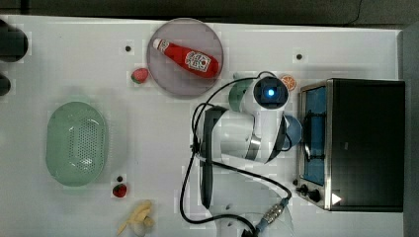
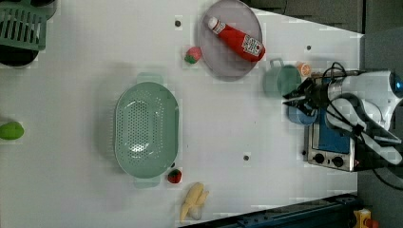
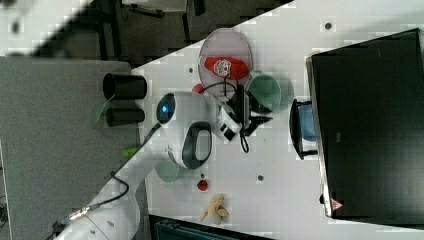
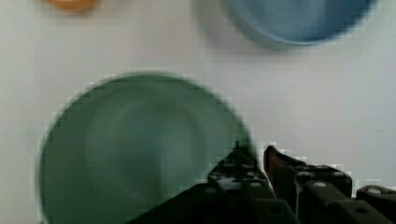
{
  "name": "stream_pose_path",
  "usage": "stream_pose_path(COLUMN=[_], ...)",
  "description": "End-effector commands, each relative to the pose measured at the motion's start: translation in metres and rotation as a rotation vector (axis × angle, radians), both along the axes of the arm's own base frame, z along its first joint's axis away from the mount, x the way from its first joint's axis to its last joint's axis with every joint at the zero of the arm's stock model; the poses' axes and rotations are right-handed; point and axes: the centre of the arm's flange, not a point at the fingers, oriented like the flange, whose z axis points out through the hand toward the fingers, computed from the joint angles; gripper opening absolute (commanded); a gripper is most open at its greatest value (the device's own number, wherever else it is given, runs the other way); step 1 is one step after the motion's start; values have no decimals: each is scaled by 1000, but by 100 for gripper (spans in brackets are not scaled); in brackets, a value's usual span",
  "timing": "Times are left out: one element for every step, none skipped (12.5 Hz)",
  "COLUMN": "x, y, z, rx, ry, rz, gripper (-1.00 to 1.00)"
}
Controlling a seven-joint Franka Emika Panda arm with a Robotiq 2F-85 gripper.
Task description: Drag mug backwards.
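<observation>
The mug (image 4: 140, 149) stands upright on the white worktop (image 2: 71, 71), mouth open upward, its dark teal-green hollow clear in the wrist view. In the left view it (image 2: 281, 80) sits just to the right of the grey plate, with a small handle at its upper left. At the mug's rim the gripper (image 4: 254, 161) has one black finger inside the wall and the other outside it, so the jaws are clamped on the mug's rim with only a narrow gap between them. In the left view the gripper (image 2: 295, 97) reaches the mug from the right, below an orange slice (image 2: 304, 69) that lies close beside the mug.

A light-blue cup (image 4: 299, 21) stands near the mug, between it and the toaster oven (image 1: 363, 143), whose glass door reflects blue. A white warning triangle marks the oven's lower corner in the top view; no writing on it can be read.

The plate (image 1: 173, 74) carries a red ketchup bottle (image 1: 190, 58) lying on its side, white cap toward the top view's left, with a white label whose print is too small to read. A strawberry (image 1: 140, 75) lies just beside the plate. Farther off on the top view's left is a pale-green perforated basket (image 1: 76, 143), with a second strawberry (image 1: 119, 190) and a banana (image 1: 136, 219) below it.
</observation>
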Motion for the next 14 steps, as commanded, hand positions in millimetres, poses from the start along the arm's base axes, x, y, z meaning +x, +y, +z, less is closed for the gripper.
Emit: stream_pose_path(x=[-19,-34,-48,-61,-75,-87,-100,-110,-119,-125,-126,-127,-127,-127], y=[4,6,8,8,8,9,7,6,5,4,4,4,4,4], z=[12,10,10,9,8,8,6,6,5,4,4,4,5,6], rx=[5,10,16,21,25,28,27,30,33,38,42,46,50,55], ry=[4,23,37,52,66,76,92,101,114,136,158,178,197,233], rz=[-11,-13,-15,-21,-25,-27,-27,-32,-38,-41,-43,-44,-45,-42], gripper=[-65,-65,-65,-65,-65,-65,-65,-65,-65,-65,-65,-65,-65,-65])
